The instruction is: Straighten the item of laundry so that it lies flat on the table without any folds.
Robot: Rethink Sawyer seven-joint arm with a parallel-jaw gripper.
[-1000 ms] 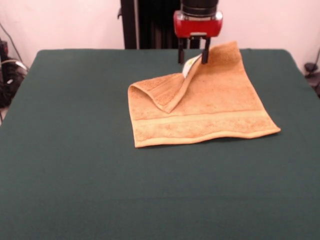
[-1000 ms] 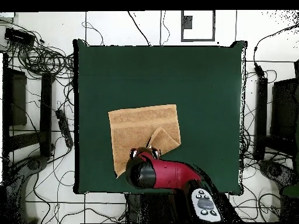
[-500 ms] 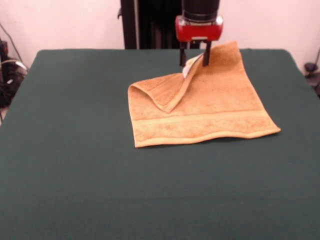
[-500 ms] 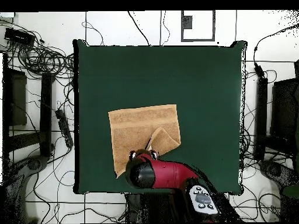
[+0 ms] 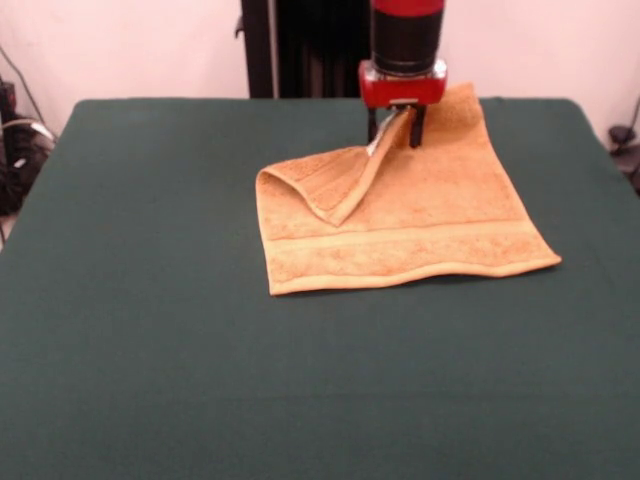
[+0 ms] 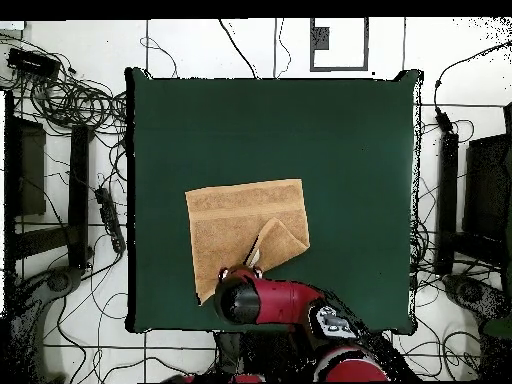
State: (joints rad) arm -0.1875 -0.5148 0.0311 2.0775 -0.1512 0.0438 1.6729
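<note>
Front view: the end effector (image 5: 397,128) stands at the towel's (image 5: 420,225) far edge, its fingers wide open, astride the folded-over corner near the white tag (image 5: 378,144). That orange towel lies on the green desk (image 5: 150,300), one flap doubled toward its middle.

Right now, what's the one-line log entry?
gripper | fingers astride folded corner's tip | towel one corner folded over | table | unfold pending

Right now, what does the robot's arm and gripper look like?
The gripper has two short black fingers under a boxy red block. Above that, the arm is a black cylinder topped by red. From overhead, the arm is glossy red with a grey button panel.
</note>
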